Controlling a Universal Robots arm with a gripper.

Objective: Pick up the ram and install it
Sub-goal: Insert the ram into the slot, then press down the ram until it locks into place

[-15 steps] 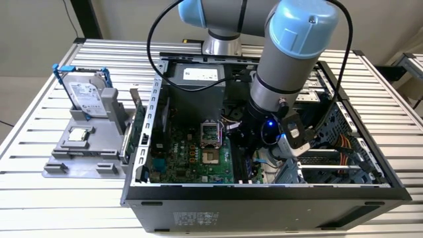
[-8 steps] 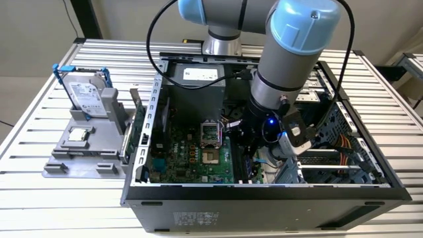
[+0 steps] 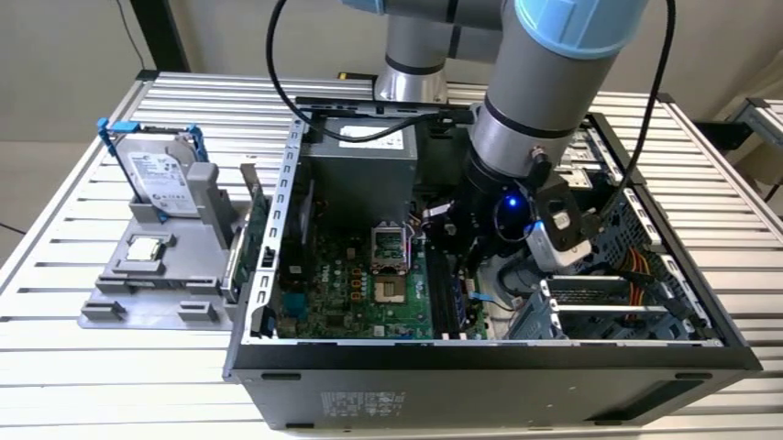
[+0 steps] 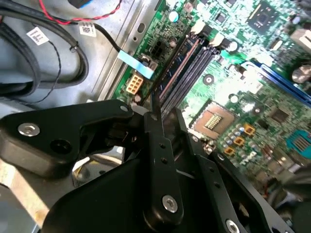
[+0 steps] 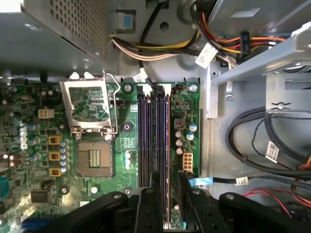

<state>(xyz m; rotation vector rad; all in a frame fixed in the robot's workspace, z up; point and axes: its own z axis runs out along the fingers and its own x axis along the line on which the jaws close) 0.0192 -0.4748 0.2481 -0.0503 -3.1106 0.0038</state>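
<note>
Jaws look open around the ram (image 5: 168, 160), which we see edge-on between them at the bottom middle of the first wrist view, standing in one of the memory slots (image 5: 154, 141) on the motherboard (image 5: 63, 145). Our gripper (image 5: 165, 194) sits low inside the open PC case (image 3: 490, 353). So pickup's done, and the stick seems lined up or partly seated; whether it's fully clicked in, we can't tell. Farther back, the empty CPU socket (image 5: 95, 159) and the power supply (image 5: 63, 29).

Green motherboard (image 5: 97, 126), black jaws, grey ribbed table (image 3: 98, 367)
</note>
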